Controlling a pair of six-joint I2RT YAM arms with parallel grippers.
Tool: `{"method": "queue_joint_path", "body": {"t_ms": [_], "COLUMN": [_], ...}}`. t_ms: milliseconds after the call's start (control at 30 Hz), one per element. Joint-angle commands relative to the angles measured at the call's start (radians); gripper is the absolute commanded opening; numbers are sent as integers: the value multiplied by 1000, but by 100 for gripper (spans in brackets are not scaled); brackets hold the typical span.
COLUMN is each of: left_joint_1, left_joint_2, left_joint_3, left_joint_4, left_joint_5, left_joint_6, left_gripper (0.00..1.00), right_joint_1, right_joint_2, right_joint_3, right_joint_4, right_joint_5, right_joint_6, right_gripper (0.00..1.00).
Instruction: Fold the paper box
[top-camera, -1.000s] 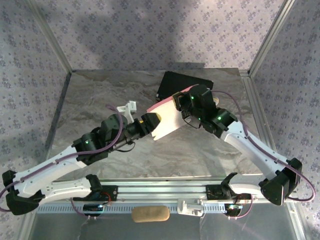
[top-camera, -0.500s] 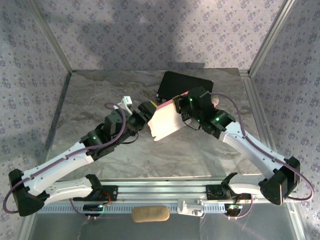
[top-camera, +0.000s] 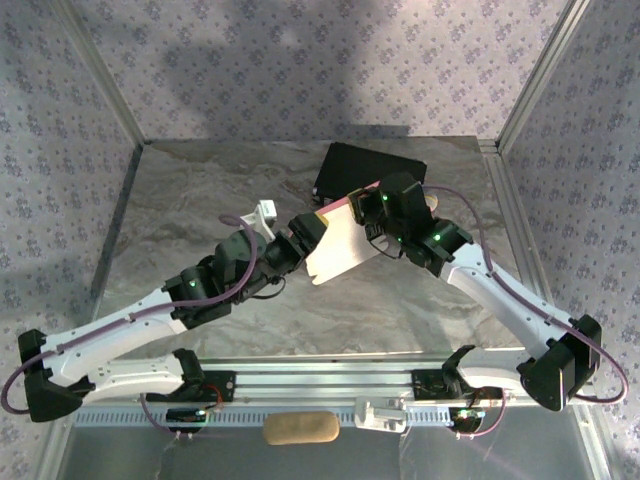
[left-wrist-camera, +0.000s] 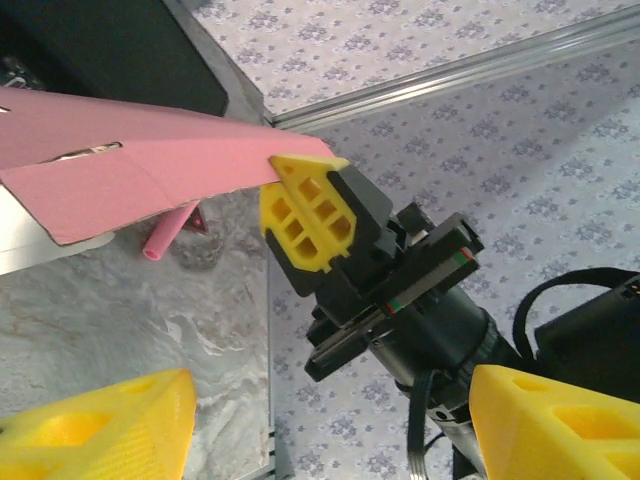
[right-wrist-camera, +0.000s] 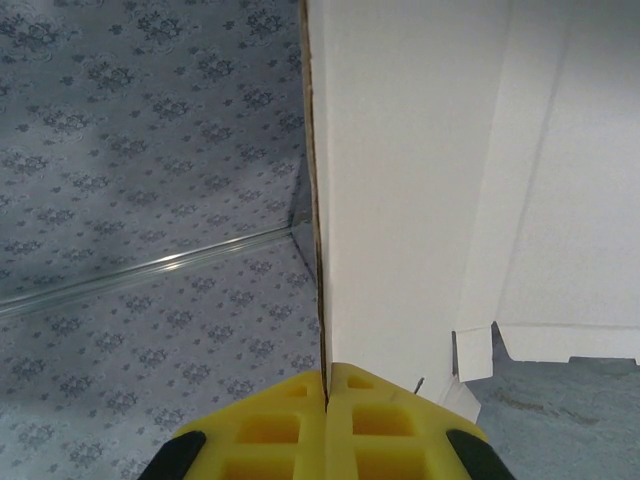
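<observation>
Marble-look table spans the workspace. A black case is parked at the back edge, clear of both arms.

The paper box is held off the table mid-workspace, just in front of the case. It is tilted, with the pale inside turned up toward the top camera.

The right gripper is pressed together on the card's thin edge near a corner, so the sheet is carried by that pinch alone. The left gripper is spread with nothing between its fingers, and is moving just beside the box's left edge.

Step in hand, as judged: a side panel is to be taken by the left and folded while the right holds.
- The right pinch should be kept firm and unshifted, since a sheet gripped at one corner is likely to pivot.
- The left fingers should be squared over the panel edge before they are closed.
- The bend should be run along a scored crease, as thin card is likely to buckle if pushed flat-on.

View differences:
- Top external: the spacing of both arms around the sheet is given.
- Left wrist: the pink outer face, a die-cut slit and the right gripper's bite on the corner are seen. A pink stick is seen lying on the table below the box.
- Right wrist: the pale inside is seen close up, with crease lines and a small tab at the lower edge.
</observation>
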Motion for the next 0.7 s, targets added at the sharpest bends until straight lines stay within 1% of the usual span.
{"method": "queue_joint_path", "body": {"t_ms": [0,67,200,433,467,600,667], "left_joint_1": [-1,22,76,115,122,148,161], "left_joint_2": [11,9,19,55,54,35,25], "left_joint_3": [15,14,26,53,55,49,49], "left_joint_4": [-1,-4,-5,-14,-27,-58,-68], "left_joint_5": [-65,-66,-29,-9,-8,-20,-14], "left_joint_6": [-24,-21,-24,-20,-18,-3,8], "left_gripper": [73,73,73,68,67,55,52], "right_joint_1": [-3,4,15,31,34,41,40], "right_joint_2": [-11,-14,-33,-56,-59,-66,-66], "right_joint_3": [28,74,86,98,100,107,108], "right_joint_4": [-20,-40,-63,-84,-89,-100,-101], "right_joint_5": [-1,5,20,35,37,41,39], "right_joint_6": [15,14,25,32,32,30,29], "right_gripper": [0,0,0,0,0,0,0]}}
